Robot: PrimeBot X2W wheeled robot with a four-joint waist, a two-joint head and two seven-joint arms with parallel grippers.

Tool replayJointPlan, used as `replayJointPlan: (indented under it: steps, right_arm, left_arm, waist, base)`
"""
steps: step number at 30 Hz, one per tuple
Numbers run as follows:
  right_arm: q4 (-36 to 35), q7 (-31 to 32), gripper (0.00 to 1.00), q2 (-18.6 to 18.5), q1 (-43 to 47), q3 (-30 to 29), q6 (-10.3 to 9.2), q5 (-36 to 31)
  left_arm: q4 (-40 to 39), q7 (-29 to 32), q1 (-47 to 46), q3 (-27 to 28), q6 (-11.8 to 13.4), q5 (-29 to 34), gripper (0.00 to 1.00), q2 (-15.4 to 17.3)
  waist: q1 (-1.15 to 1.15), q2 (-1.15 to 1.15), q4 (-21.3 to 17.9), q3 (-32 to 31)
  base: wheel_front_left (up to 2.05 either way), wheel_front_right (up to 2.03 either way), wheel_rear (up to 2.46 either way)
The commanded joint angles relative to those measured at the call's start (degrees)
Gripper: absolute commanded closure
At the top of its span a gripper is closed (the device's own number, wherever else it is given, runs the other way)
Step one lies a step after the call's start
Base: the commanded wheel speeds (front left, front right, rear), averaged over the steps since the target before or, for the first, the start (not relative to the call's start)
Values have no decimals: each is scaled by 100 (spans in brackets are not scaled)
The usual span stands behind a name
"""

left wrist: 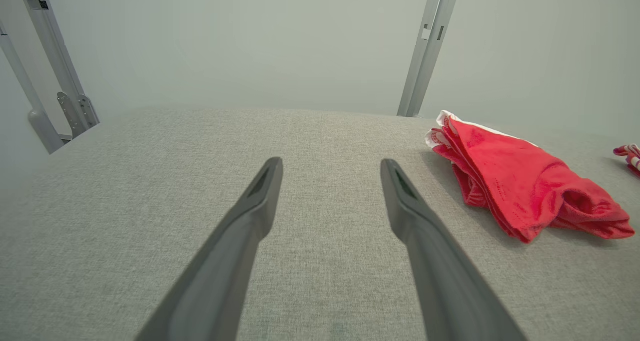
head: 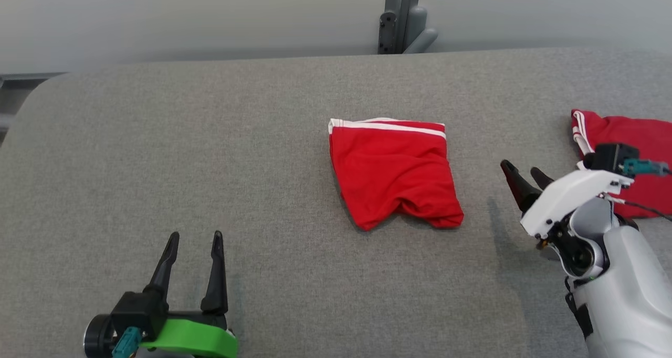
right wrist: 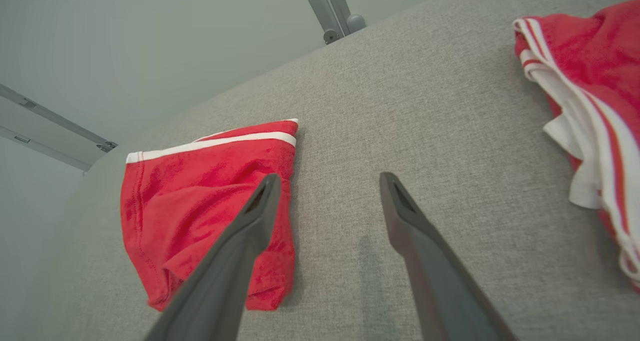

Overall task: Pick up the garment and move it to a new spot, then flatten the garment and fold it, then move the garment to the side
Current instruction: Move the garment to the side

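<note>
Our left gripper [head: 195, 235] and our right gripper [head: 521, 168] both have their fingers spread apart and hold nothing. The left one sits low at the near left of the grey fabric table [head: 157, 137], well apart from any cloth. The right one is off to the right, its tips pointing toward the red garment [head: 394, 171], near its right edge but not touching it.

That garment lies at the middle of the table, folded into a compact block, with a white-striped band along the far edge and a rumpled near hem. We judge the fold done and the move aside not yet made. A second red garment [head: 630, 143] lies at the table's right edge, beyond our right wrist.

Pinching only the top layer could let the fold fall open on lifting. Dragging could bunch the loose hem. Placing it to the right could land it on the other garment.
</note>
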Motion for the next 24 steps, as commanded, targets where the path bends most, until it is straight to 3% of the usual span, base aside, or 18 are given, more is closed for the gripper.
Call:
replayJointPlan:
  steps: [1, 6, 18, 19, 20, 21, 24]
  right_arm:
    - [178, 285, 0, 48, -279, 1, 3, 44]
    - [800, 885, 0, 160, -924, -22, 3, 26]
    - [1804, 1010, 0, 332, -1535, 6, 2, 160]
    - [1857, 964, 19, 360, -1564, 20, 2, 214]
    - [1893, 919, 86, 388, -1589, 47, 2, 292]
    - [1913, 872, 100, 411, -1600, 92, 2, 383]
    - [1764, 788, 100, 444, -1560, 374, 3, 641]
  left_arm:
    - [18, -13, -171, -34, -21, -61, 0, 0]
    - [33, -13, -480, -171, 26, -116, 0, 0]
    - [17, -13, -668, -327, 131, -248, 0, 0]
    - [12, -13, -681, -338, 137, -259, 0, 0]
    - [5, -13, -684, -331, 153, -263, 0, 0]
    - [-4, -13, -674, -317, 173, -264, 0, 0]
    - [-35, -13, -613, -275, 160, -262, 0, 0]
  waist:
    - [0, 0, 232, 491]
    - [0, 0, 514, 752]
    - [0, 0, 801, 1003]
    - [0, 0, 794, 1014]
    - [0, 0, 767, 1016]
    - [0, 0, 720, 1014]
    - [0, 0, 522, 993]
  base:
    - [0, 0, 0]
    - [0, 0, 0]
    - [0, 0, 0]
    - [0, 0, 0]
    - [0, 0, 0]
    - [0, 0, 0]
    - [0, 0, 0]
